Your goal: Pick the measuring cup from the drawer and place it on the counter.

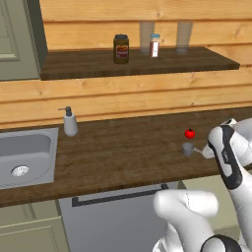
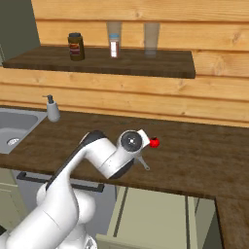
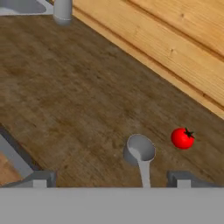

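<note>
Grey measuring cup sits upright on brown counter; drawer open.

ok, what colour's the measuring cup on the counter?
Plain metallic grey; the hand view shows the measuring cup best.

On the dark wood counter stand three small things: one grey measuring cup, one red tomato just behind that cup, and one white soap dispenser far to the cup's left, beside the one steel sink. The wall shelf above the counter bears four containers: one dark jar with a dark red label, one small bottle with a red label, and two clear glasses. Below the counter there is one grey panel with a black bar handle and one open beige-green drawer.
</note>
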### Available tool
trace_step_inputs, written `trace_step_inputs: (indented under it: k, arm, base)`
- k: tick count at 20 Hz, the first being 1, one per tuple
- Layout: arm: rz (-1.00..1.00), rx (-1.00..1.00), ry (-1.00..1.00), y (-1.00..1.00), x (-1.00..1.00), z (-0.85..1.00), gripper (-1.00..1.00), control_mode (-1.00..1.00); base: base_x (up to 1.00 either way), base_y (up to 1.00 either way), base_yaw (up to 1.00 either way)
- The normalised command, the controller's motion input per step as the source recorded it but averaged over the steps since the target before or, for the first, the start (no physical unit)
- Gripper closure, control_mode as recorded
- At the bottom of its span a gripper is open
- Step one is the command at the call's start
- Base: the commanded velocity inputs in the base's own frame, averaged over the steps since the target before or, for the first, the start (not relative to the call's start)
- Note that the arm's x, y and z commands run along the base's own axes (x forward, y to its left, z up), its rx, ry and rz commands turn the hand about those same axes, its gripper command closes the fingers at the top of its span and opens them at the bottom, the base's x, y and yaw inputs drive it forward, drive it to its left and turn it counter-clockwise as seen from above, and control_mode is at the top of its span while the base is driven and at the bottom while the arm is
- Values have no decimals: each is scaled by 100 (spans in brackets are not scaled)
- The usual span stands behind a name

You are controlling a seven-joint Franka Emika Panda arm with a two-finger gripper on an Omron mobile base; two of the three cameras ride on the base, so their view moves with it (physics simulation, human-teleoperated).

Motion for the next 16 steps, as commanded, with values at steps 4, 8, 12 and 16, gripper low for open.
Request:
trace_step_inputs:
  k: [4, 8, 12, 16]
  arm:
    - [0, -5, -10, 36, -14, 48, -100, -100]
    - [0, -5, -2, 33, -4, 41, -100, -100]
    - [0, -4, 0, 24, 0, 42, -100, -100]
    - [0, -3, 0, 21, 0, 48, -100, -100]
  base:
    - [0, 0, 0]
    - [0, 0, 0]
    - [0, 0, 0]
    - [0, 0, 0]
